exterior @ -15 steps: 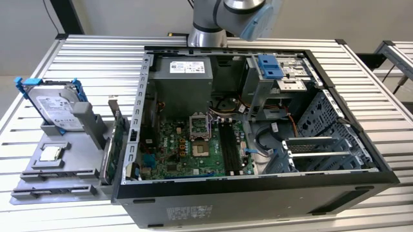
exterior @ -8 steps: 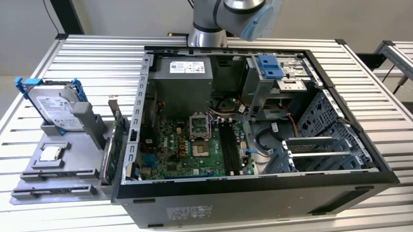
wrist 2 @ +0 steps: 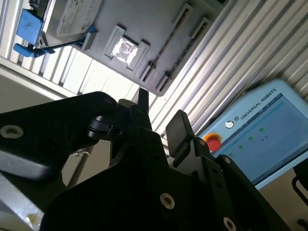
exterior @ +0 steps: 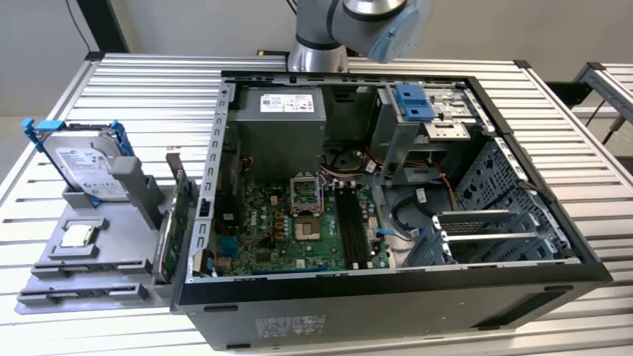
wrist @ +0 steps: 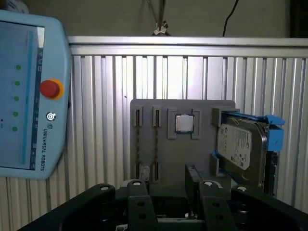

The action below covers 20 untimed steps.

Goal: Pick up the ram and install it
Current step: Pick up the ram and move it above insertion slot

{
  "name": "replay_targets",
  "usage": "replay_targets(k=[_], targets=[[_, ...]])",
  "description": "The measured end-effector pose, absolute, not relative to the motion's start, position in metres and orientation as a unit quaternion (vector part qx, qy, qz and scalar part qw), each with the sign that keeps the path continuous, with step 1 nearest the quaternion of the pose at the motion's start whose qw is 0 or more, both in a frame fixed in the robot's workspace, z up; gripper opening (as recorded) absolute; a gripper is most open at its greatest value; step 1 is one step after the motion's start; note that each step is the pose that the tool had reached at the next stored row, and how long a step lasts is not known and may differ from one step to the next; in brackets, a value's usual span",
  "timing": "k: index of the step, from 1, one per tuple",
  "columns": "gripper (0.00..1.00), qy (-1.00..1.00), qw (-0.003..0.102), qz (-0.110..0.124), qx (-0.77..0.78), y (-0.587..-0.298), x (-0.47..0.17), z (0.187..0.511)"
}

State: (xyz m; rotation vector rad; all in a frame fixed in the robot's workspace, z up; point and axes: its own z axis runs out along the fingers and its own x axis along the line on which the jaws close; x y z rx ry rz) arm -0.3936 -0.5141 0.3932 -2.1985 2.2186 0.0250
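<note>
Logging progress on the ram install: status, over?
Hand open, empty. Ram not yet picked up. Gray tray ahead, nothing between.

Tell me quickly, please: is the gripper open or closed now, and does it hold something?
Gripper: open, with the fingers apart in the second wrist view and nothing held between them.

The exterior view's top edge crops the arm [exterior: 322,33].
</note>
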Motion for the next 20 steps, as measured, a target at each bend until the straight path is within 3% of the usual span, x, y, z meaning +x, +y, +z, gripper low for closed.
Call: replay_targets(k=[20], targets=[[1.00,0.709,0.008,0.007,-0.705,-0.515,-0.394,0.359]])
